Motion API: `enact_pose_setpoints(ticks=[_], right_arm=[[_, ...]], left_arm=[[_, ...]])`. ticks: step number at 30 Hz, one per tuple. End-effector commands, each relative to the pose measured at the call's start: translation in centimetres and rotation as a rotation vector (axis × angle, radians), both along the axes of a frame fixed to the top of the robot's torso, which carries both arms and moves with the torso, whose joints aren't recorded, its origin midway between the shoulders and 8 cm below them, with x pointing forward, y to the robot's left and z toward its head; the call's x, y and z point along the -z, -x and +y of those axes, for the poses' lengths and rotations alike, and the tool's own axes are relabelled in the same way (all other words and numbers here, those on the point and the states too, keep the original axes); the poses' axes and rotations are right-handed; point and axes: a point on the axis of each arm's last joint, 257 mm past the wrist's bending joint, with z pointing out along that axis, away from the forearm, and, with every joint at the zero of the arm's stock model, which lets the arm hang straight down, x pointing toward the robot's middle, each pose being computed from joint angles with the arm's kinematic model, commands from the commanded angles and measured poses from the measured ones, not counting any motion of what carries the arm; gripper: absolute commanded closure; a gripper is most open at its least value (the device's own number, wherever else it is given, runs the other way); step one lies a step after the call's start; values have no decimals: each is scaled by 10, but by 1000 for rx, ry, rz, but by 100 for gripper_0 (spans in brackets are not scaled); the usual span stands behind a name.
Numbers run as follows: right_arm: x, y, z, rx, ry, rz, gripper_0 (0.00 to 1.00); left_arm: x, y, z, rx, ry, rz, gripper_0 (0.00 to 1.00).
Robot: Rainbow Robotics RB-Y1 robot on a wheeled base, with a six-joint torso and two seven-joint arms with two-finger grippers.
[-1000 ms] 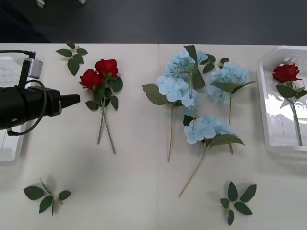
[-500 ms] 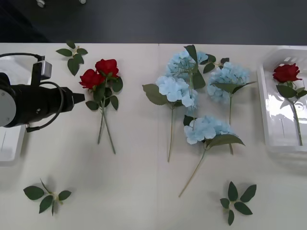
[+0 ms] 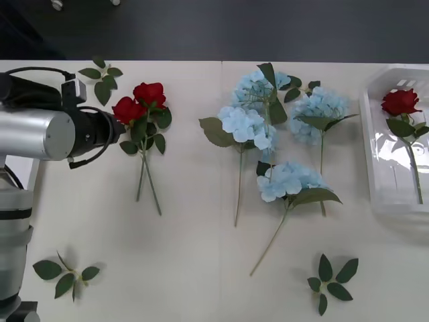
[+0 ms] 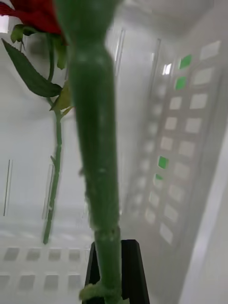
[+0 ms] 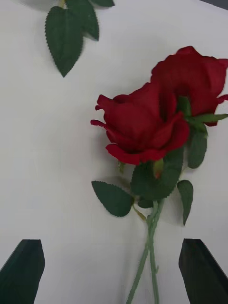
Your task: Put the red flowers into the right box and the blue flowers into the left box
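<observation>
Best to lower the left gripper [image 5: 114, 270], black fingers spread wide over the pair of deep-red artificial roses [image 3: 139, 107] lying crossed on the white table [image 3: 201, 268], and close on one thin green stem [image 5: 148, 256] below the leaves, not both.

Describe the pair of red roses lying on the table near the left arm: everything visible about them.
The two deep-red artificial roses lie flat on the white table, blooms touching, one slightly overlapping the other. Their thin green stems run side by side toward the robot and cross partway down. Dark green serrated leaves cluster just below the blooms. The open left pincer hovers over their stems, its black fingertips either side, touching neither.
</observation>
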Motion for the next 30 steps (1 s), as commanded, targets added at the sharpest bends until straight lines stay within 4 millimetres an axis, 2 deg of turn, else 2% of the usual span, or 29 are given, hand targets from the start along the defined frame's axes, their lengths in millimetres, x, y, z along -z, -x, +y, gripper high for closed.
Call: enact_pose_setpoints(ticks=[1, 7, 14, 15, 16, 18, 26, 30], right_arm=[[-16, -14, 5, 53, -16, -58, 100], [-14, -10, -6, 79, 21, -44, 100], [-13, -7, -10, 92, 34, -34, 100], [-13, -7, -10, 91, 36, -34, 88], [-13, -7, -10, 89, 36, -36, 58], [-15, -9, -10, 84, 39, -43, 33], [-15, -10, -7, 78, 31, -45, 31], [-20, -14, 6, 52, 8, -58, 31]], left_arm=[[-15, -19, 4, -46, 11, -20, 18], [-6, -36, -4, -78, 62, -30, 21], [7, -38, -11, -98, 58, -22, 24], [11, -39, -12, -102, 54, -21, 24], [14, -40, -15, -104, 55, -18, 25], [18, -41, -18, -104, 60, -19, 25], [36, -49, -31, -91, 56, -11, 27], [42, -54, -37, -84, 53, -17, 27]])
